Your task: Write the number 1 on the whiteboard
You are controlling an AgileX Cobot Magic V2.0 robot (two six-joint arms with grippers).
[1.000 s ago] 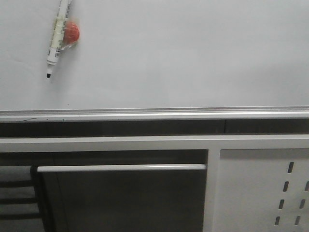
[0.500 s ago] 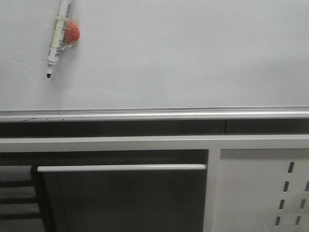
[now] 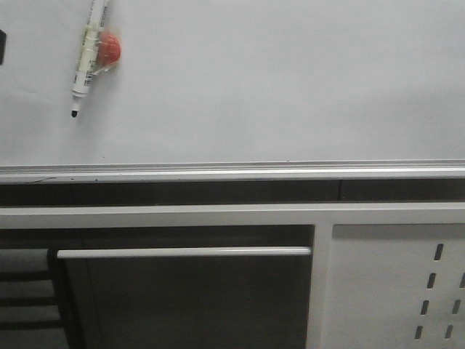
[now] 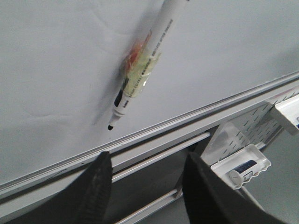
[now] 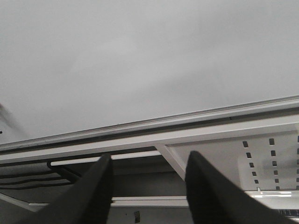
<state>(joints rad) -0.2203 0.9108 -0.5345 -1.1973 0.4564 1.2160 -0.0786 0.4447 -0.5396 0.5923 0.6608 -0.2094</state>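
All three cameras face the whiteboard closely.

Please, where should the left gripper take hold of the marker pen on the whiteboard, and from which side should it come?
Probably the bare white barrel of the marker below the red lump, above the black tip. It lies slanted against the whiteboard, so the open left gripper should come straight at the board, fingers across the barrel.

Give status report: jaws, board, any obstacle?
Left gripper and right gripper open, empty. Whiteboard blank, no 1 written. Marker hangs on board, uncapped. Nothing blocking.
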